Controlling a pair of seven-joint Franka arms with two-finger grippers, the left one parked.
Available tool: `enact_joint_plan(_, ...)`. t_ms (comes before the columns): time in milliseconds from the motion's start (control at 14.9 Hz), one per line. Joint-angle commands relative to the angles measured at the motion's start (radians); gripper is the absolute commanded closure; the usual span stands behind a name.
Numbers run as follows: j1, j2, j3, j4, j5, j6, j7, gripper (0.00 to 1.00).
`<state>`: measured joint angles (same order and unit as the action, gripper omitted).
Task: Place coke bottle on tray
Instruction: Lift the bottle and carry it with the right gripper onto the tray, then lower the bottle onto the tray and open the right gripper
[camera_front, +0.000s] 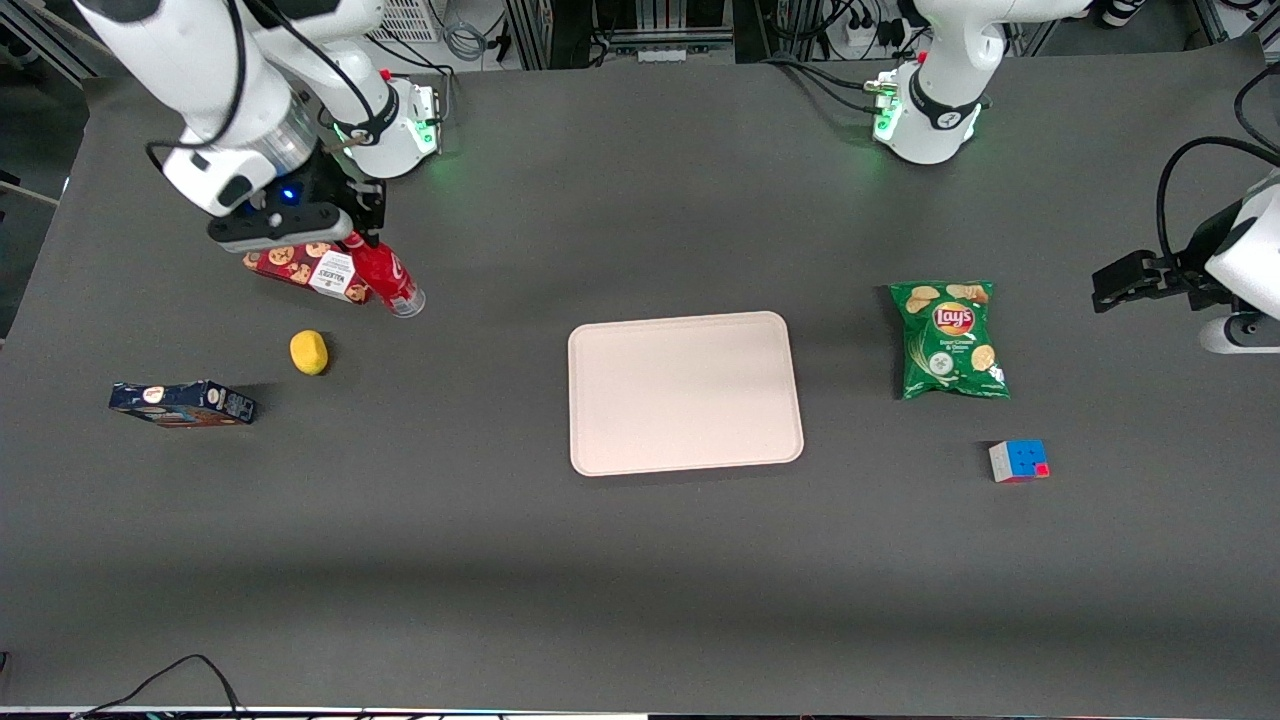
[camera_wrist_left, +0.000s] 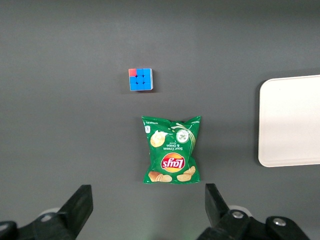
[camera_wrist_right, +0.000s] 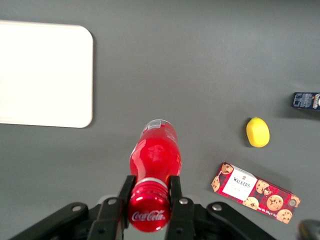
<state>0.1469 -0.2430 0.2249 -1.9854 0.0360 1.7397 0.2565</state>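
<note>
Dark grey matting covers the whole table (camera_front: 640, 560), with cable racks at its upper edge in the front view. My pincer (camera_wrist_right: 150, 200) hangs over the working arm's end of that table, clenched on the coke bottle (camera_wrist_right: 154, 150): the wrist camera shows one finger (camera_wrist_right: 125, 192) on each flank of the red cap.

Seen from the front, the coke bottle (camera_front: 388, 275) hangs below my pincer (camera_front: 352, 238), and I judge it lifted clear of the matting, though the base's height is hard to read. Its long axis runs from cap to clear base, the base slanting toward about four o'clock in that view, so it is tilted, not plumb.

Close by, the red cookie box (camera_front: 305, 270) lies flat at roughly nine o'clock from the bottle. A yellow lemon (camera_front: 309, 352) sits nearer the front camera, at about seven o'clock, and a dark blue box (camera_front: 182, 403) lies farther out the same way.

What matters now is the tray (camera_front: 685, 393): it lies well apart from the bottle, near the middle of the table, at about four o'clock in the front view, with bare matting between. My arm is the nearer one to bottle and tray alike. I reckon the carry is a level sweep along that line, then a straight lowering so the base meets the tray's floor inside the low rim. With the bottle slanted, it may rock or topple once let go.

Past the tray lie a green crisp bag (camera_front: 950, 340) and a puzzle cube (camera_front: 1018, 461), well off my path.
</note>
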Motion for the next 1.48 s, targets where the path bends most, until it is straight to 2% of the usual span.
enact_joint_plan(0, 0.01, 0.247, 0.056, 0.427, 0.01, -0.22, 0.134, 1.0)
enact_joint_plan(135, 0.04, 0.382, 0.076, 0.622, 0.008, -0.288, 0.223, 1.0)
enact_joint_plan(471, 0.167, 0.621, 0.076, 0.792, -0.008, -0.22, 0.401, 1.0)
enact_joint_plan(740, 0.258, 0.76, 0.077, 0.794, -0.116, -0.045, 0.541, 1.0)
enact_joint_plan(1010, 0.286, 0.875, 0.083, 0.783, -0.202, 0.053, 0.613, 1.0)
enact_joint_plan(1413, 0.276, 0.895, 0.087, 0.619, -0.219, 0.213, 0.612, 1.0)
